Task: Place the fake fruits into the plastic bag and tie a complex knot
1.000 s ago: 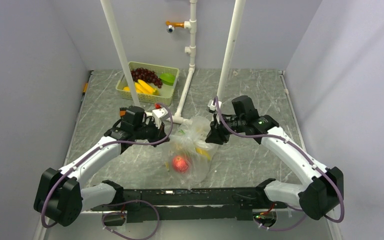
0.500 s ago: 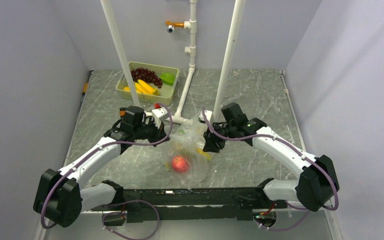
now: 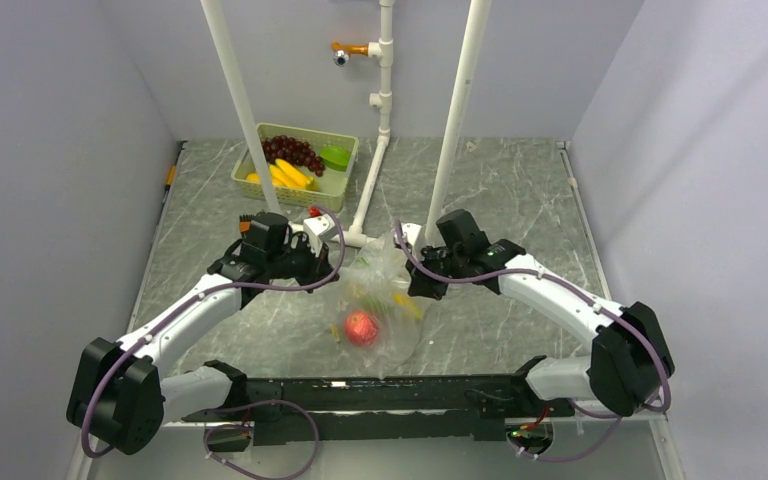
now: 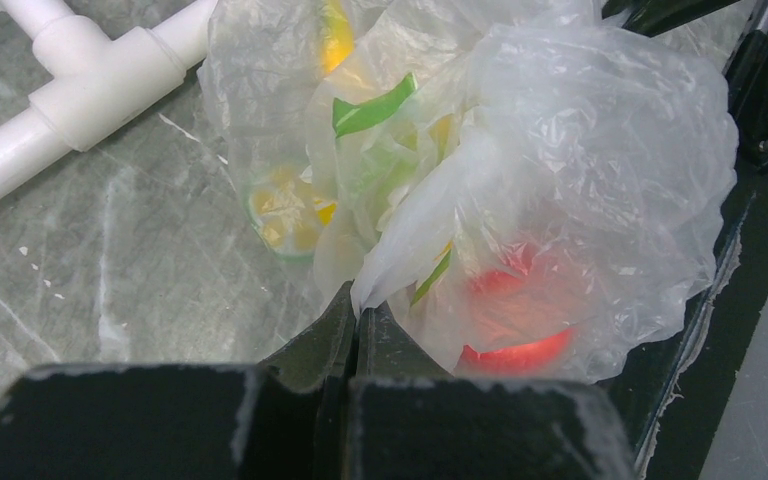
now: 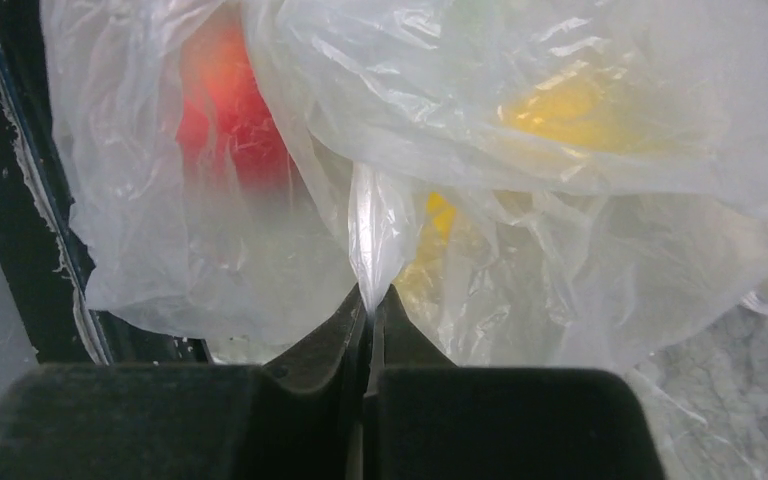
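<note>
The clear plastic bag (image 3: 380,300) sits between the arms at the table's near middle. A red round fruit (image 3: 360,327) and yellow fruit (image 3: 403,302) show through it. My left gripper (image 3: 326,262) is shut on a pinch of the bag's left edge; the wrist view shows the film (image 4: 520,150) rising from the closed jaws, with the red fruit (image 4: 515,330) behind. My right gripper (image 3: 415,281) is shut on a fold of the bag's right side (image 5: 380,235); red fruit (image 5: 230,110) and yellow fruit (image 5: 560,110) show through. No knot is visible.
A pale green basket (image 3: 344,188) at the back left holds grapes (image 3: 293,152), bananas (image 3: 285,173) and a green fruit (image 3: 335,157). White pipe posts (image 3: 240,100) and a floor pipe (image 3: 370,190) stand behind the bag. A black rail (image 3: 380,385) runs along the near edge.
My right gripper has moved down and shut on its fold of bag; the bag's top has bunched narrower. The left arm has stayed put.
</note>
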You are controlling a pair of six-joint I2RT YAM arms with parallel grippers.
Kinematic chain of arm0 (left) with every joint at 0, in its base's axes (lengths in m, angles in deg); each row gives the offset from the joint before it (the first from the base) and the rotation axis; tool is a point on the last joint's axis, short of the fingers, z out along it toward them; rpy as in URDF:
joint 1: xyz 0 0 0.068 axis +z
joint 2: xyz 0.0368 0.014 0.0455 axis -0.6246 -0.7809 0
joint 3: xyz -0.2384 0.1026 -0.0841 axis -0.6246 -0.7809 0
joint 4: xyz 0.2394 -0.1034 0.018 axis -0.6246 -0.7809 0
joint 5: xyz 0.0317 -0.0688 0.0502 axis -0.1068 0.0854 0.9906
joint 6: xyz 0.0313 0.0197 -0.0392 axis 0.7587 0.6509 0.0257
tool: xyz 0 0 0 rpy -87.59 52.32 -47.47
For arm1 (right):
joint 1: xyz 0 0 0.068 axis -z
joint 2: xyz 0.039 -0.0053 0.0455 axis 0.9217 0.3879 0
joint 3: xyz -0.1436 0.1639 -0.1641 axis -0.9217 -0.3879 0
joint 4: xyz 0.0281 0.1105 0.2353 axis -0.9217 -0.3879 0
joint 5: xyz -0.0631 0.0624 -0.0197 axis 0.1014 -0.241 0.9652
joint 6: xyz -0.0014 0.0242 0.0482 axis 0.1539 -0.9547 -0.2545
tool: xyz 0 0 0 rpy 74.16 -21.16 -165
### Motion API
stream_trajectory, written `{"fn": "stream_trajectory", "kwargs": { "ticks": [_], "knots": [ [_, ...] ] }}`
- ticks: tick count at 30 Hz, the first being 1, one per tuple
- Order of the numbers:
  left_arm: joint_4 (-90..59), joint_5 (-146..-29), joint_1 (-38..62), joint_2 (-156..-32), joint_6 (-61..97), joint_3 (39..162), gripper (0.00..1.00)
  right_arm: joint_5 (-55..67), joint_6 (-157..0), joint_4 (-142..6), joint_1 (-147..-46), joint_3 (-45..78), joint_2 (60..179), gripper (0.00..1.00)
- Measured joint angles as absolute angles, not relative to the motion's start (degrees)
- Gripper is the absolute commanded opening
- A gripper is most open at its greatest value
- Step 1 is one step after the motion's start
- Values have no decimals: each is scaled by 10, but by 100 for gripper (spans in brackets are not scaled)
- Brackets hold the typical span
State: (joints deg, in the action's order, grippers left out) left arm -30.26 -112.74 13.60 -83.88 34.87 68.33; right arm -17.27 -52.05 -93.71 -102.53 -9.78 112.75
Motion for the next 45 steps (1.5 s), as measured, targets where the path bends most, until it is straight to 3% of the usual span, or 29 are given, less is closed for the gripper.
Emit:
{"fn": "stream_trajectory", "kwargs": {
  "ticks": [8, 16, 22, 28, 34, 35, 36, 38, 39, 40, 43, 45],
  "knots": [
    [-312, -1130, 174, -838, 355, 685, 0, -192, -509, -1004, -1003, -27, 1055, 0],
    [-325, -1146, 222, -827, 391, 701, 0, -231, -441, -1070, -908, -19, 1030, 0],
    [-344, -1164, 257, -829, 428, 696, 0, -249, -360, -1090, -827, -85, 1001, 0],
    [-356, -1169, 259, -862, 456, 673, 0, -252, -317, -1061, -818, -186, 982, 0],
    [-397, -1205, 262, -875, 500, 676, 0, -259, -299, -1051, -810, -212, 968, 0],
    [-403, -1214, 261, -871, 515, 678, 1, -264, -295, -1059, -808, -208, 966, 10],
    [-412, -1223, 260, -865, 531, 680, 11, -267, -291, -1069, -806, -201, 966, 32],
    [-431, -1231, 258, -851, 563, 685, 45, -269, -286, -1093, -802, -184, 965, 72],
    [-443, -1229, 259, -842, 582, 689, 56, -265, -283, -1110, -799, -173, 965, 89],
    [-454, -1229, 261, -835, 600, 693, 63, -263, -279, -1126, -796, -161, 965, 98],
    [-489, -1230, 261, -827, 645, 717, 76, -263, -276, -1150, -794, -129, 966, 100],
    [-510, -1229, 258, -827, 681, 737, 97, -265, -278, -1153, -797, -115, 966, 100]
  ]
}}
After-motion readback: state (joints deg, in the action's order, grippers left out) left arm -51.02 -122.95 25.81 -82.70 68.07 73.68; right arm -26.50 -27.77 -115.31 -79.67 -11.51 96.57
